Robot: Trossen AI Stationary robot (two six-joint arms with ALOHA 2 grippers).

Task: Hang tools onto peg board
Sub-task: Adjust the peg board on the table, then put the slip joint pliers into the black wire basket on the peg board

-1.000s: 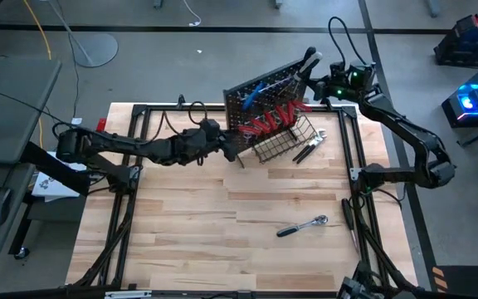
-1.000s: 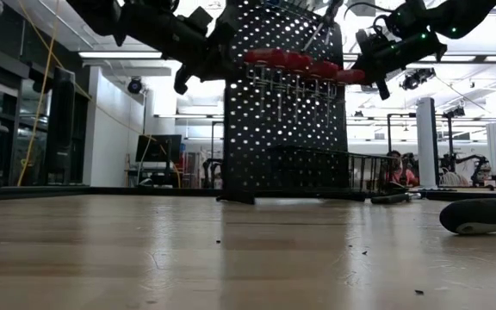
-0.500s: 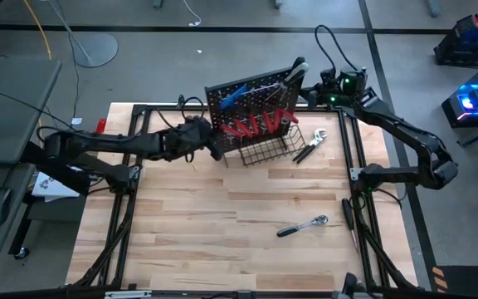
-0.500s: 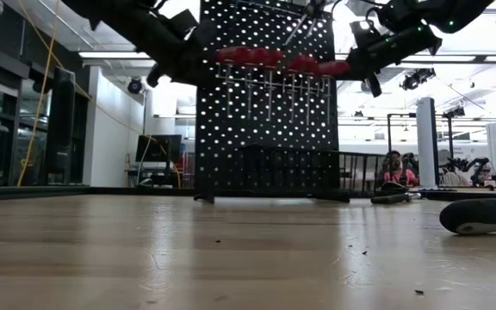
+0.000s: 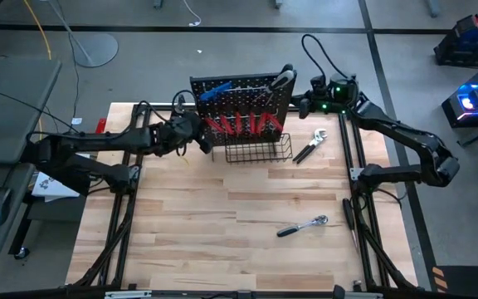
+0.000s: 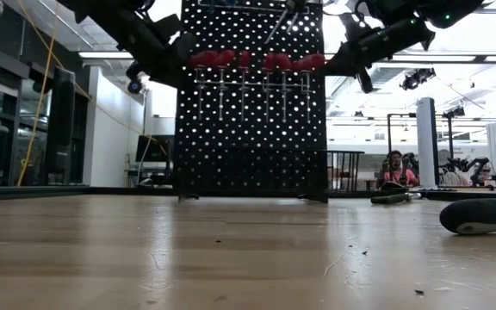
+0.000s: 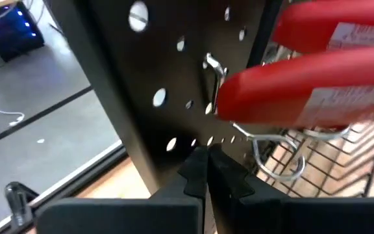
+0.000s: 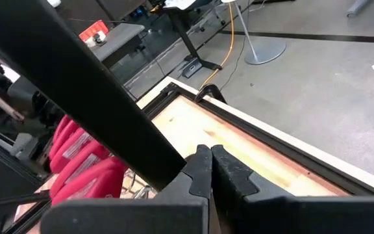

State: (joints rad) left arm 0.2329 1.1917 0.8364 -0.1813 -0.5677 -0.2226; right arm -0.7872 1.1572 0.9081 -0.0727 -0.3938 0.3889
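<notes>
At peg board (image 5: 239,106) edges, left fingers (image 7: 197,175) and right fingers (image 8: 203,170) shut | red handles' (image 7: 317,91) labels unreadable

Can't tell if the closed fingertips actually clamp the upright black perforated peg board (image 5: 237,101). Low view crops both arms overhead. Dark rounded handle (image 6: 482,215) cut off at right.

High view looks down at an angle, low view level across the table (image 6: 231,250), both wrist views tight against the peg board (image 5: 239,104).
</notes>
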